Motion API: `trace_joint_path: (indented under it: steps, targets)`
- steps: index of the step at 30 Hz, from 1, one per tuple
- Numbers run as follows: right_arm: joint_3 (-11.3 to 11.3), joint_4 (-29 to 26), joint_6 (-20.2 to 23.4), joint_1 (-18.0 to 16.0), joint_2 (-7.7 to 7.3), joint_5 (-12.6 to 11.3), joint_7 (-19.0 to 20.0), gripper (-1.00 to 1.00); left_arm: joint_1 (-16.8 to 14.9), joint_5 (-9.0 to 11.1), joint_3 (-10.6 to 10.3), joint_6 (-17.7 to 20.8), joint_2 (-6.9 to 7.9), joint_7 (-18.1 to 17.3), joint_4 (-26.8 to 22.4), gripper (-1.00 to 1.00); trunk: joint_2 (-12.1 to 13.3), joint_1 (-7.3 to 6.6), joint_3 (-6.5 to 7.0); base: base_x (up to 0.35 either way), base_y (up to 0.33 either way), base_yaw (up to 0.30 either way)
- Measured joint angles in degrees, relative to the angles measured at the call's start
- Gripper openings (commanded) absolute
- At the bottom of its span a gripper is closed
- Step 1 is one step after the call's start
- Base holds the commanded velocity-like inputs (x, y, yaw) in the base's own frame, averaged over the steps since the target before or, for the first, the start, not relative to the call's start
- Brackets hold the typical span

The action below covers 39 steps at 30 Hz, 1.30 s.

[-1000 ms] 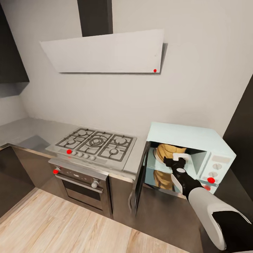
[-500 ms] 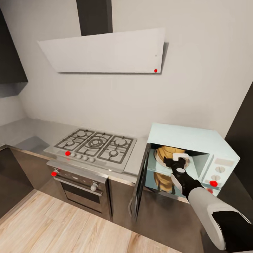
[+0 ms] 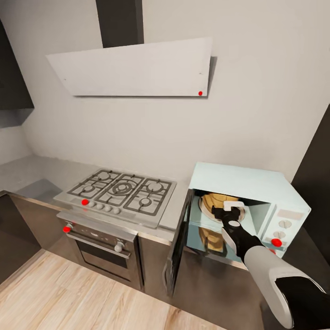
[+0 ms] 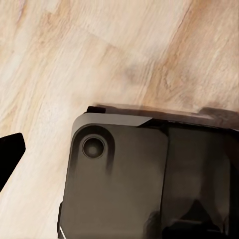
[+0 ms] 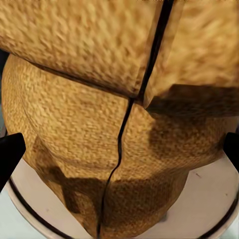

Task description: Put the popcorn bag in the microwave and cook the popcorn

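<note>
The popcorn bag [image 3: 219,204] crowds the microwave [image 3: 247,206] cavity; its swung-out door [image 3: 179,240] flanks the opening

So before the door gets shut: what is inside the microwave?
The popcorn bag sits on the round white plate inside the microwave, the right gripper before it. Its contents are hidden.

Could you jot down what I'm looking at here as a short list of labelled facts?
Room: kitchen with grey worktop and pale wood floor
Microwave: pale blue, door swung open
Popcorn bag: tan, inside the microwave on a round white plate
Right gripper: reaching into the microwave, at the bag, fingertips spread either side of it
Left of microwave: gas hob, oven beneath
Above hob: white hood
</note>
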Motion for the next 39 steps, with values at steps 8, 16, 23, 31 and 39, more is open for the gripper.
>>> trace_joint_path:
  steps: [8, 16, 23, 31, 39]
  targets:
    - [-0.1, 0.0, 0.0, -0.5, -0.54, -0.1, -0.1, 1.0, 0.0, 0.0, 0.0, 0.0, 0.0, 0.0, 0.0, 1.0, 0.1, 0.29, 0.02, -0.153, -0.001, 0.0]
    - [0.0, 0.0, 0.0, -0.5, -0.54, -0.1, -0.1, 1.0, 0.0, 0.0, 0.0, 0.0, 0.0, 0.0, 0.0, 1.0, 0.1, 0.29, 0.02, -0.34, 0.0, 0.0]
    - [0.1, 0.0, 0.0, -0.4, -0.53, -0.1, -0.1, 1.0, 0.0, 0.0, 0.0, 0.0, 0.0, 0.0, 0.0, 1.0, 0.1, 0.29, 0.02, -0.342, 0.0, 0.0]
    - [0.0, -4.3, -0.3, 0.8, -0.24, -0.1, 0.1, 1.0, 0.0, 0.0, 0.0, 0.0, 0.0, 0.0, 0.0, 1.0, 0.1, 0.29, 0.02, -0.342, 0.0, 0.0]
    - [-0.6, -29.7, 0.4, 16.9, -0.89, -0.3, -0.2, 1.0, -0.1, 0.0, 0.0, 0.0, 0.01, 0.0, 0.0, 1.0, 0.1, 0.27, 0.0, -0.259, 0.0, 0.0]
